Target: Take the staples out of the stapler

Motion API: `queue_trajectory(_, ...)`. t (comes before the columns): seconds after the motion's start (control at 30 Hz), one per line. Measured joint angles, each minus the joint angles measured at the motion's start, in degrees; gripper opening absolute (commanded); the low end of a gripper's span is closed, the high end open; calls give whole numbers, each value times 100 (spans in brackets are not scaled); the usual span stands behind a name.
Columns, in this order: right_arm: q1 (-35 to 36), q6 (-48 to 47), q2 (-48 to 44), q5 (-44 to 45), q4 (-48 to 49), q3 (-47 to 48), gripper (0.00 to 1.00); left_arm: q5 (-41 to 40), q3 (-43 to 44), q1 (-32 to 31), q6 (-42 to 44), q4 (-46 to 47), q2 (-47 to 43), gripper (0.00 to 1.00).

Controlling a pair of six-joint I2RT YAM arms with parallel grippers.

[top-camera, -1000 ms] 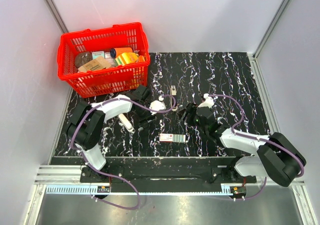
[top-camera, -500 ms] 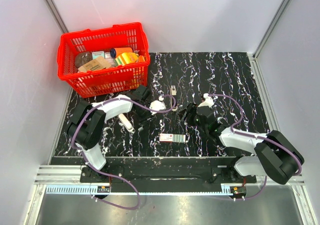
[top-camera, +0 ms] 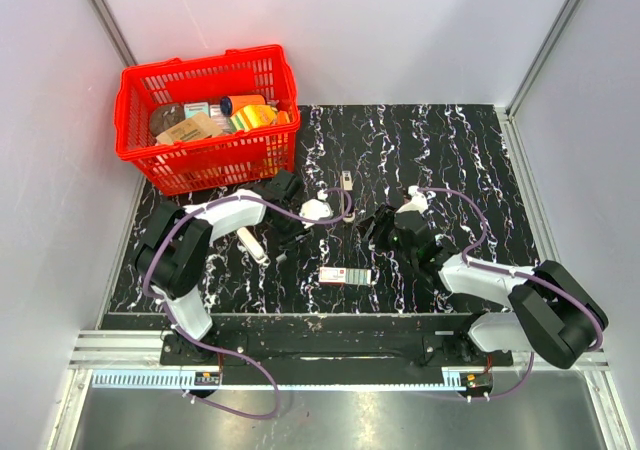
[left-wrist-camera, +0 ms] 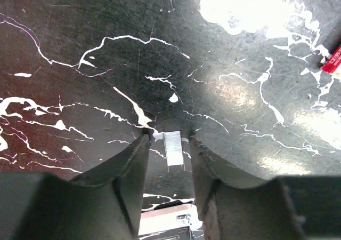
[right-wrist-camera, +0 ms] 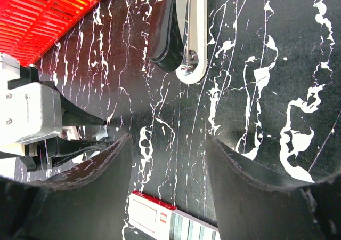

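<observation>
No writing can be read anywhere; the box shows a red edge and a pale label whose marks are too small to make out, and the bottom of the right wrist view cuts it off; print on the packets in the basket is likewise too small. The stapler lies on the table, beyond the right gripper and apart from it, its far end cut off at the top of that view; those jaws stand wide with nothing between them. The left gripper has its jaws narrow; a strip of staples lies between them, a sliver of gap on each side; a pale part low between the fingers is hard to make out.
</observation>
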Motion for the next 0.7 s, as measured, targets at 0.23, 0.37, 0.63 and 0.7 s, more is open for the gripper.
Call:
queue_trajectory(0.23,-57,37,59,-50,68,0,61,-57,42,-35,-61,48,37,51)
queue_trajectory(0.37,-83,52,61,-96,87,-7,60,-105,42,-48,-94,57,39,45)
queue_trajectory(0.63,-127,70,66,-146,118,-61,59,-188,11,-125,-181,201,42,38)
queue_trajectory(0.7,-133,74,66,-146,120,-68,59,-269,-9,-184,-186,317,42,37)
